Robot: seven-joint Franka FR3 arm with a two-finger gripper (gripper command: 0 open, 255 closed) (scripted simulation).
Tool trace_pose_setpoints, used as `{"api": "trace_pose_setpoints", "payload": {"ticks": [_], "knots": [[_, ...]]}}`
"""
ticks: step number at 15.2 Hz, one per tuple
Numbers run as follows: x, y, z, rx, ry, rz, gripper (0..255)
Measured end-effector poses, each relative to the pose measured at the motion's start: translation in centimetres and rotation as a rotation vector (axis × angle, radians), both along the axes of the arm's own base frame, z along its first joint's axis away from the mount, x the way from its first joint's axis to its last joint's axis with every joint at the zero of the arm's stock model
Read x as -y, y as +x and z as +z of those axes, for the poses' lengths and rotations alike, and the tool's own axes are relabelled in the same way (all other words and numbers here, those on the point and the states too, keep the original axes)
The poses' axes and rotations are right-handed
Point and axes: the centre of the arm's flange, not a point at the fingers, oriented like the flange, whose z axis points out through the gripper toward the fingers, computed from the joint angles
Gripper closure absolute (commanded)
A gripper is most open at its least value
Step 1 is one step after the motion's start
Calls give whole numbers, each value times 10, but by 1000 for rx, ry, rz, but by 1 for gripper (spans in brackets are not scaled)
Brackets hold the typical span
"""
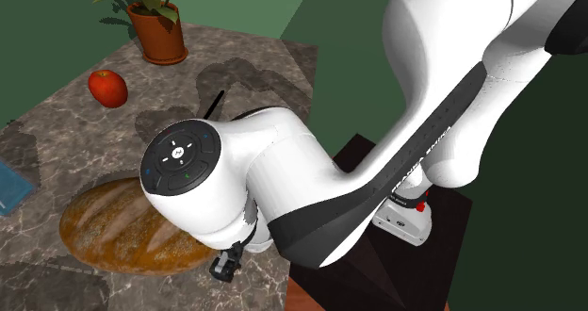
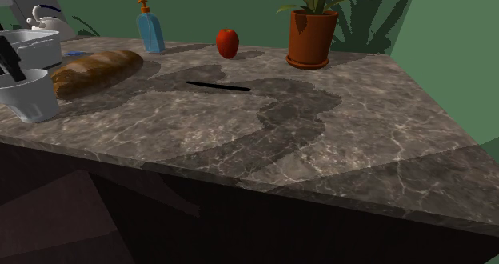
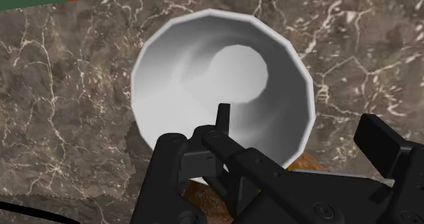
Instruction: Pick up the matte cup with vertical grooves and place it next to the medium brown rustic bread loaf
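Spread apart, the hand point(image 3: 297, 115) hangs over a pale grey cup point(image 3: 204, 73). One black finger reaches down inside the cup's mouth and the other stands outside its wall. Neither finger touches that wall, so the cup is not gripped.

The cup stands mouth up on the dark marbled worktop point(image 2: 320, 142), at the far left of the second exterior view. Its rim looks faceted from above. A brown bread loaf point(image 2: 96, 70) lies just beside it, to the right and a little farther back. I cannot tell whether the two touch. From the wrist, a bit of brown crust shows past the cup's edge, close under the hand.

Farther along the worktop in that exterior view stand a blue soap bottle point(image 2: 149, 32), then a red apple point(image 2: 227, 42), then a potted plant point(image 2: 310, 34) in a terracotta pot. A white kettle point(image 2: 44, 18) sits at the far left behind the loaf. In the shoulder view the white arm point(image 1: 452, 121) bends down over the loaf's right end.
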Motion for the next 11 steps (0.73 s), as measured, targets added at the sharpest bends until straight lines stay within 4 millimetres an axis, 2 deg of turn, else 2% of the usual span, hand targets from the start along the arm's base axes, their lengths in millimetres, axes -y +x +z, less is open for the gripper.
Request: {"api": "trace_pose_setpoints", "payload": {"ticks": [5, 11], "knots": [[-10, -2, 43, 1, 1, 0, 0], [-9, -1, 49, 0, 0, 0, 0]]}}
